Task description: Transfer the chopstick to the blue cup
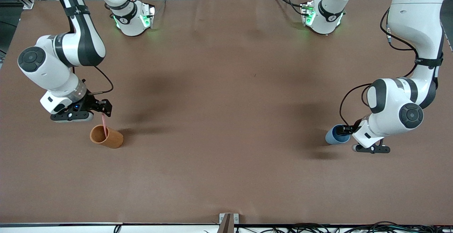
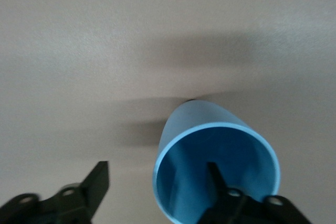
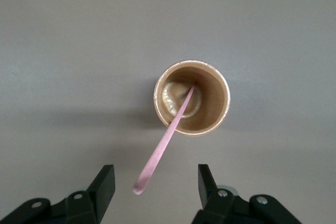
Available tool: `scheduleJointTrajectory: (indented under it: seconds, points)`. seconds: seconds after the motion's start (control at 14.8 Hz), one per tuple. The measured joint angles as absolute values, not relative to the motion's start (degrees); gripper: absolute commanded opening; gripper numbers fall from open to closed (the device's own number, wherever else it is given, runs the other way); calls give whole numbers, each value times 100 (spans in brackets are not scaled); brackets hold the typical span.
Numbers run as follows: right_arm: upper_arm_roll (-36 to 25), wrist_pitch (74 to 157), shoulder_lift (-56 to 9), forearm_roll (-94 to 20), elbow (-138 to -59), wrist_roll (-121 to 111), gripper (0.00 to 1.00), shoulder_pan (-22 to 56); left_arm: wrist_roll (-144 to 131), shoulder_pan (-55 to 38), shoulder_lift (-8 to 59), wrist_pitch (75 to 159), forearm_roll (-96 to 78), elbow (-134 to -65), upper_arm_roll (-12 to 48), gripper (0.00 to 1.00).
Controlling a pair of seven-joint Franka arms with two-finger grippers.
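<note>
R gripper (image 3: 152, 190) wide, astride chopstick (image 3: 163, 145) top in brown cup (image 3: 192, 98). L gripper (image 2: 157, 182) wide, one finger inside blue cup (image 2: 210, 129).

An orange-brown cylindrical cup (image 1: 106, 137) stands on the brown desk (image 1: 226, 137) toward the right arm's end, its open mouth showing a pale lining at the bottom. Black cables (image 1: 354, 227) trail along the desk's edge nearest the front camera, beside a small metal bracket (image 1: 228, 220) at mid-edge.

left end effector (image 2: 157, 184): fingers apart, straddling cup wall | blue cup (image 2: 212, 145): one finger inside | table (image 2: 105, 51): brown
</note>
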State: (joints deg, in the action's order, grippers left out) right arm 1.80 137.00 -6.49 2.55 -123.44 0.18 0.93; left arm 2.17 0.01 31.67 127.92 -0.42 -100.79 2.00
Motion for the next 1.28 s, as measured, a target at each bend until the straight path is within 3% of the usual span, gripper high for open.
scheduleJointTrajectory:
  seconds: [0.07,0.27,0.74,0.94,1.28]
  points:
    - [191,13702,-648,264,-12358,18,53,104,217,0,3200,12814,-42,-10080,200,1]
    - [198,13709,-644,296,-12362,18,40,117,235,-10,3225,12864,-42,-10079,201,0]
    - [196,13807,-638,378,-12362,19,25,115,-274,-152,3133,12822,-41,-9835,301,0]
    - [190,13938,-636,424,-12362,20,22,110,-1793,-402,2978,12325,-12,-9497,821,0]
    - [187,14003,-635,445,-12364,23,21,107,-4426,-662,2944,11516,420,-9039,2206,0]
